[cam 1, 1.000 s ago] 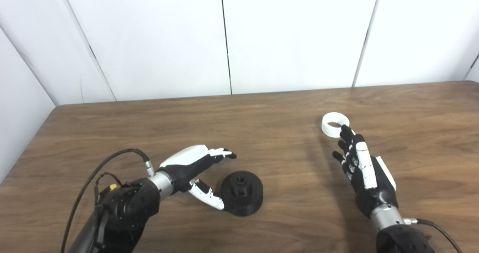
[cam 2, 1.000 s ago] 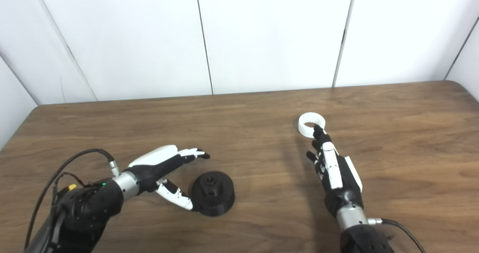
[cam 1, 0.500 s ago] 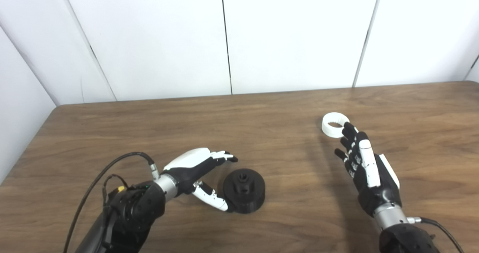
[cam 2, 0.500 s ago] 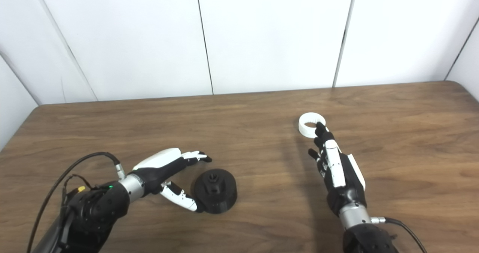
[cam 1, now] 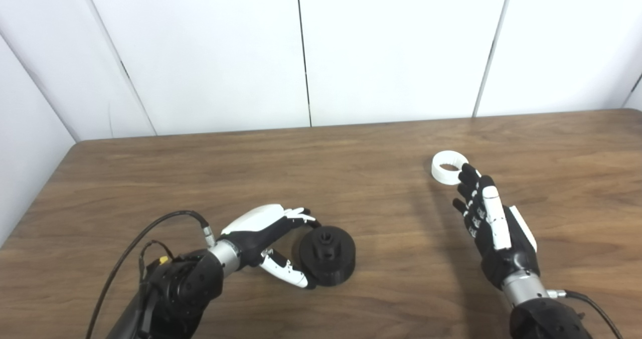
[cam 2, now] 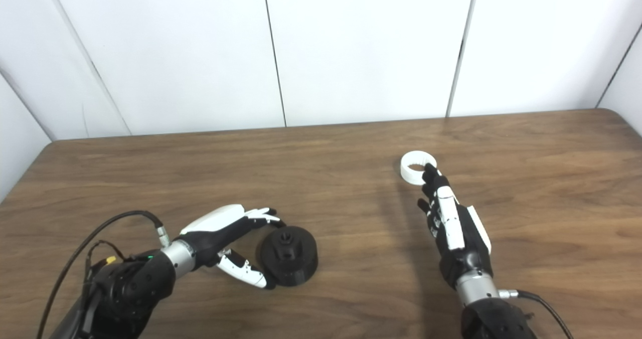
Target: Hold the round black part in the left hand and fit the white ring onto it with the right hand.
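Left eye view: the left hand [cam 1: 261, 228] has slid in, its open fingers now bracketing the round black part [cam 1: 327, 256] on the tabletop [cam 1: 351, 178]. The right hand [cam 1: 494, 228], open, hovers well above the table, short of the white ring [cam 1: 448, 167]; only the left hand's grasp looks imminent.

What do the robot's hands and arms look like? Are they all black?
No. The left hand and right hand are black with white shells on the backs and fingers. Each has a shiny silver wrist, then a bulky black forearm. Black cables plug in near both wrists, and the left forearm has a small yellow connector.
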You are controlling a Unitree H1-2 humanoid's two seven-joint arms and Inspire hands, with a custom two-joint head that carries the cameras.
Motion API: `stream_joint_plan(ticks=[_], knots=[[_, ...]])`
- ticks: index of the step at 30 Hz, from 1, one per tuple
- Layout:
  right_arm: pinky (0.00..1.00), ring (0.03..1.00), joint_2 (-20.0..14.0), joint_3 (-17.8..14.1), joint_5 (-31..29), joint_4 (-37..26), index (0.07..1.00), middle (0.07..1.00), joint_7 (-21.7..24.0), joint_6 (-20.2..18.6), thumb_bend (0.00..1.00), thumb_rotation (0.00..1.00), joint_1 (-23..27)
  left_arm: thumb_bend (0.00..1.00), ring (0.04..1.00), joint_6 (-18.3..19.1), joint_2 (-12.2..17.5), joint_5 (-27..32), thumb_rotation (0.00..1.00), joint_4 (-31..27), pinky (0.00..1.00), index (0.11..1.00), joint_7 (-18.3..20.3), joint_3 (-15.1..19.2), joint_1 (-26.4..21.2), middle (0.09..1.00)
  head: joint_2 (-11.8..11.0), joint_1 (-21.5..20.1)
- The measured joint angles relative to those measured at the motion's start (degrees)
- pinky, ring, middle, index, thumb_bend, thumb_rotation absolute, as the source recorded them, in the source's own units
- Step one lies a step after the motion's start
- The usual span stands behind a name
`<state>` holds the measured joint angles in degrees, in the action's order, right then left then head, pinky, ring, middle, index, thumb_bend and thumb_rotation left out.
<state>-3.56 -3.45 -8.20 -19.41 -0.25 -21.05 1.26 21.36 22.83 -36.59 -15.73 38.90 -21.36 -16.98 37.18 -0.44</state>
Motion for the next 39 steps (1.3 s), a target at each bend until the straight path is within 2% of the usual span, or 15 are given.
stream_joint_plan(ticks=[6, 9, 18, 29, 39], knots=[[0.97, 0.993, 0.0, 0.0, 0.0, 0.0, 0.959, 0.977, 0.0, 0.0, 0.46, 1.0, 0.0, 1.0, 1.0, 0.2, 0.0, 0.5, 0.35, 0.0, 0.99, 0.839, 0.0, 0.0, 0.0, 1.0, 0.1, 0.0], [0.97, 0.994, 0.0, 0.0, 0.0, 0.0, 0.96, 0.977, 0.0, 0.0, 0.46, 1.0, 0.0, 1.0, 1.0, 0.0, 0.0, 0.6, 0.36, 0.0, 0.97, 0.836, -0.2, -0.1, 0.1, 1.0, 0.1, -0.1], [0.97, 0.995, -0.3, 0.0, 0.1, 0.0, 0.959, 0.978, 0.0, 0.0, 0.46, 1.0, 0.0, 1.0, 1.0, 0.0, -0.4, 0.6, 0.38, 0.0, 1.0, 0.856, -0.9, -0.5, 0.3, 1.0, 0.1, -0.1], [0.97, 0.993, -0.3, 0.0, 0.1, 0.0, 0.956, 0.978, 0.0, -0.2, 0.46, 1.0, 0.0, 1.0, 1.0, 0.2, -0.8, 0.7, 0.4, -0.1, 0.99, 0.878, -1.1, -1.3, 0.5, 1.0, 0.1, 0.0], [0.97, 0.987, -0.3, 0.0, 0.3, 0.0, 0.955, 0.971, 0.0, -0.2, 0.47, 1.0, 0.0, 1.0, 1.0, 0.2, -1.3, -0.7, 0.41, -0.5, 0.97, 0.837, -3.0, -2.9, 0.6, 1.0, 0.2, -0.1]])
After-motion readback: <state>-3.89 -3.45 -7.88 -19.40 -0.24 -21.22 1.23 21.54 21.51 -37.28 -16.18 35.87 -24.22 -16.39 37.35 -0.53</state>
